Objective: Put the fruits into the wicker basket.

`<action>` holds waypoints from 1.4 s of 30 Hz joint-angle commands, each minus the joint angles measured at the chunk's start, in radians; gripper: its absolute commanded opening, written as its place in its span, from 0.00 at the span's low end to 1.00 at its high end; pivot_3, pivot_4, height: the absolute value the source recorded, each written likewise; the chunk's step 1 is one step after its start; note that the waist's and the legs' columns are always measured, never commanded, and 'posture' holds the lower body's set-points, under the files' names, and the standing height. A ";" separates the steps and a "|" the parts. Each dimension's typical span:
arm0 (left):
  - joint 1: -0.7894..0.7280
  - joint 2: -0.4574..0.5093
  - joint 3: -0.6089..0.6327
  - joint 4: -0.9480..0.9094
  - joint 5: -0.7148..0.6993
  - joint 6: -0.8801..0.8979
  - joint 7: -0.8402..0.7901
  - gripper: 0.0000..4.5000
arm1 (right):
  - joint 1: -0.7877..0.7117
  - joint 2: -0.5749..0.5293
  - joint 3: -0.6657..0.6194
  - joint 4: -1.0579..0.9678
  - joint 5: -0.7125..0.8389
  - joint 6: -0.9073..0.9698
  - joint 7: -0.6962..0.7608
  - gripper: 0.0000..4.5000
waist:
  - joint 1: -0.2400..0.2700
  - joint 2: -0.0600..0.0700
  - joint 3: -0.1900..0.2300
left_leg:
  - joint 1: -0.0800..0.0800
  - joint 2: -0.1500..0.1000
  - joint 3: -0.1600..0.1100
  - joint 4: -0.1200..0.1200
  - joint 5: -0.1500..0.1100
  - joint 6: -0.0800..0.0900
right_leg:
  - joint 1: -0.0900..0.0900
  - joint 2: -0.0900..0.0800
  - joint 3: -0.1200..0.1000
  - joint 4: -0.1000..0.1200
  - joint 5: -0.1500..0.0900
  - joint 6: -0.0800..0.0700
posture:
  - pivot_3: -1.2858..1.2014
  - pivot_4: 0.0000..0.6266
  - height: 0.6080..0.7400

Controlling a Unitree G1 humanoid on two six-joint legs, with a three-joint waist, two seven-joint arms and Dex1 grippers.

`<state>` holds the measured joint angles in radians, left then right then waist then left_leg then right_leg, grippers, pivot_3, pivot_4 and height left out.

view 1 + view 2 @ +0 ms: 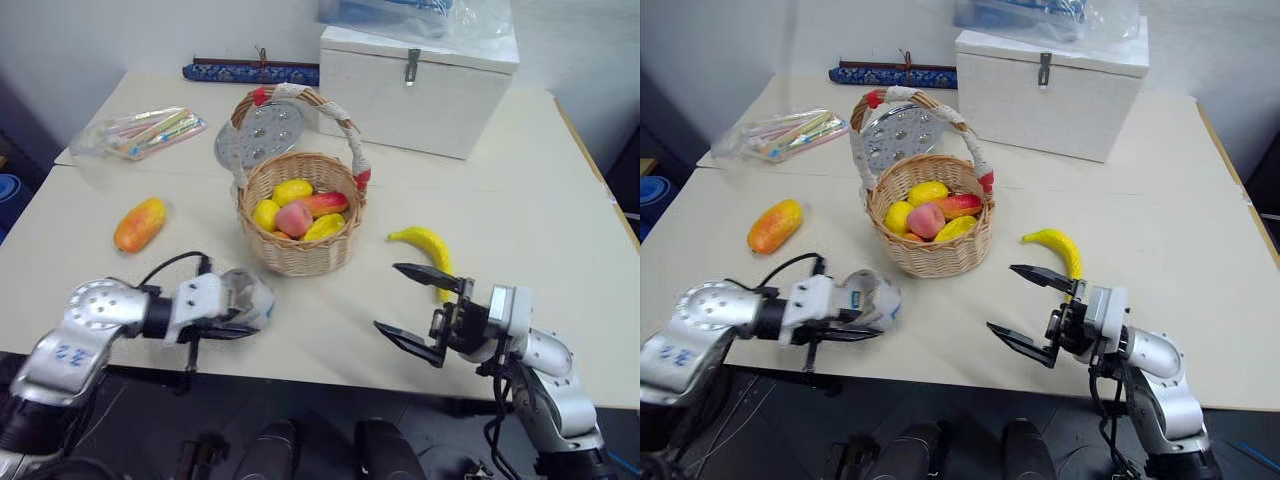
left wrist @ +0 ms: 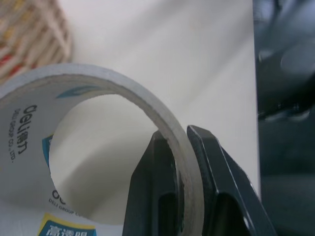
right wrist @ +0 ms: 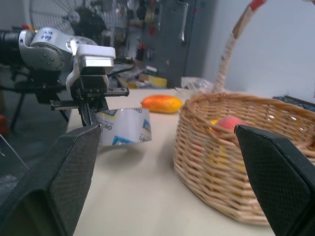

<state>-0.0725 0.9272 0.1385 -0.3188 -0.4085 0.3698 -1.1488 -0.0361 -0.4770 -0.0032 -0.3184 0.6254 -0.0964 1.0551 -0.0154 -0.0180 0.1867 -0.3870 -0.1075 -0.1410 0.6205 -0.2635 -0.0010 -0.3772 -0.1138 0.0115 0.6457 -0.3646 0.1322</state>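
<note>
The mango (image 1: 139, 223) lies on the table to the left of the wicker basket (image 1: 300, 250). To the basket's right lies the banana (image 1: 425, 245). My left gripper (image 1: 238, 326) hangs in front of the basket near the table's front edge, shut on the wall of a roll of clear tape (image 1: 248, 298). The left wrist view shows its fingers (image 2: 209, 162) pinching the roll's cardboard rim. My right gripper (image 1: 388, 297) stands open in front of the banana, pointing left toward the basket, with nothing between its fingers.
Small yellow lemons (image 1: 292, 190) and a pink peach (image 1: 294, 217) sit in the basket. Behind it are a round metal plate (image 1: 262, 130), a white latched box (image 1: 415, 85) and a bag of pens (image 1: 140, 130). The table's front edge (image 1: 320, 372) runs just below both grippers.
</note>
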 commanded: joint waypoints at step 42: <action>-0.693 0.084 0.130 1.157 0.190 -0.048 0.270 0.99 | -0.096 0.072 0.011 -0.043 -0.002 0.063 -0.048 1.00 | 0.015 -0.005 -0.003 | 0.000 -0.001 0.003 0.006 -0.001 -0.002 | -0.005 0.002 -0.004 0.010 0.001 -0.004 | 0.52 0.24 1.00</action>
<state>-0.7356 1.0117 0.2947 0.7746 -0.2617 0.3451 -0.9170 -0.1264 -0.4104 0.0211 -0.3494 0.6163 -0.0085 0.9999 -0.0005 -0.0229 0.1840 -0.3870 -0.1086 -0.1374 0.6268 -0.2650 -0.0031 -0.3823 -0.1110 0.0063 0.6571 -0.3640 0.1284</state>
